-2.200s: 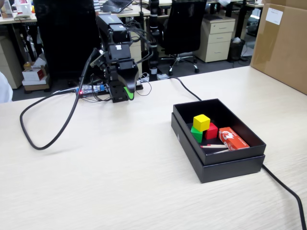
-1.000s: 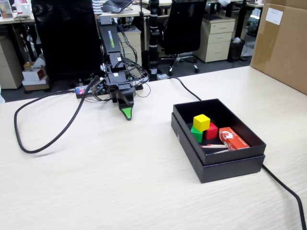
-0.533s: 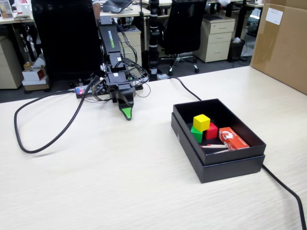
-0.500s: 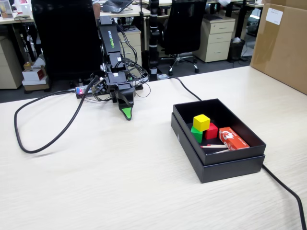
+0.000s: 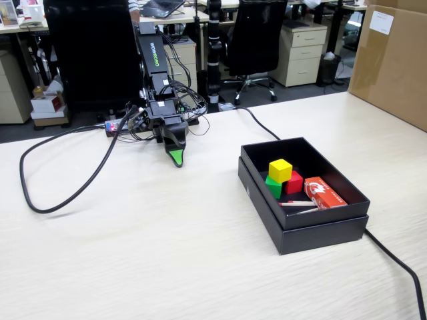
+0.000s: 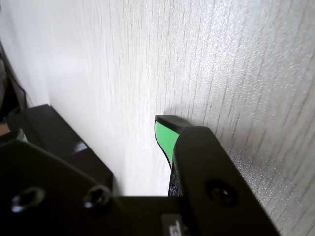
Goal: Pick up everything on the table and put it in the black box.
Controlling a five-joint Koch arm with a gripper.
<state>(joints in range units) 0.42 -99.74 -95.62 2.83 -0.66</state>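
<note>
A red-and-white flat packet (image 5: 325, 192) lies beside two thin sticks (image 5: 297, 206) in an open black box on a pale wood-grain table (image 5: 167, 247). A big brown cardboard carton (image 5: 392, 61) stands at the table's far right edge, a black cable (image 5: 63, 175) loops across its left, and a black office chair (image 5: 253, 40) waits behind.

Arm unfolded to rest

The arm (image 5: 159, 80) has swung from a raised, hunched pose to a more extended one left of the box (image 5: 301, 230); its fingers (image 5: 175, 155) now point down at the table (image 5: 167, 253), and the cable (image 5: 60, 193) loop has shifted.
</note>
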